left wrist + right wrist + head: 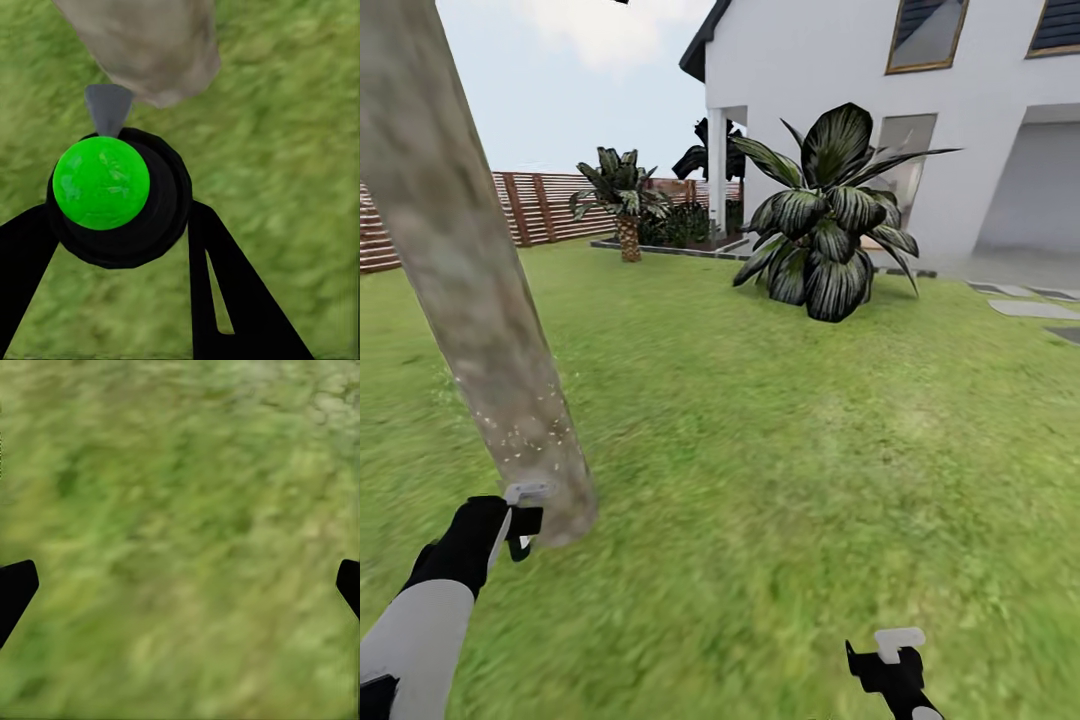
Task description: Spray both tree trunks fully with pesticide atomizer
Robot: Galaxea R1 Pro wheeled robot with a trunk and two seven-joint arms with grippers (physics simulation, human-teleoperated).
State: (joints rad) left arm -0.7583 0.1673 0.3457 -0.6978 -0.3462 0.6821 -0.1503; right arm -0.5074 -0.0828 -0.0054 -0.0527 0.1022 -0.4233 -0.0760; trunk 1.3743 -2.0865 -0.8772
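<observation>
From the head view, your left gripper (520, 520) sat close against the base of the tree trunk (470, 300), which leaned up and away to the upper left. It carried the pesticide atomizer (527, 493), and pale specks dotted the lower bark. Your right gripper (890, 655) hung well apart over the lawn (780, 450).

At the left wrist, your fingers (225, 292) were closed on the atomizer's black body, green cap (101, 182) facing you, grey nozzle (109, 105) aimed straight at the trunk's foot.

At the right wrist, your fingers (15, 589) were spread wide, holding nothing.
</observation>
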